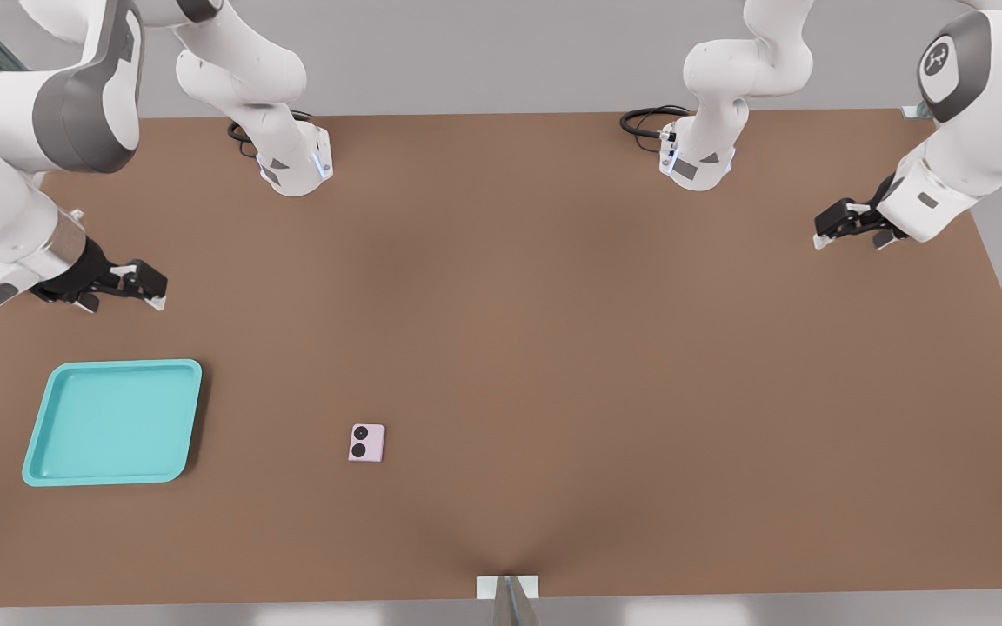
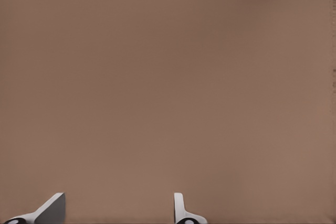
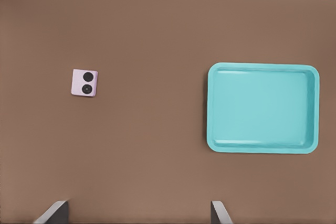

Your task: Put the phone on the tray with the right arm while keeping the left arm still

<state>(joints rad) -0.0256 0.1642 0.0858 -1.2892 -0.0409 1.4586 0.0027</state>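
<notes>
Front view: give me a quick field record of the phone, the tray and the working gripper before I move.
phone: flat on the table, lens face up, untouched
tray: on the table toward the front view's left, nothing in it
phone vs tray: apart, phone toward the front view's right of the tray
gripper: open, holding nothing, above the table on the far side of the tray
task state: phone not yet picked up

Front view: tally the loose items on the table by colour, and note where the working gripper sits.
Turquoise: 1, the tray
Pale pink: 1, the phone
Total: 2
Both lie apart on the brown table. The right arm's gripper hangs open, behind the tray, holding nothing.
</notes>
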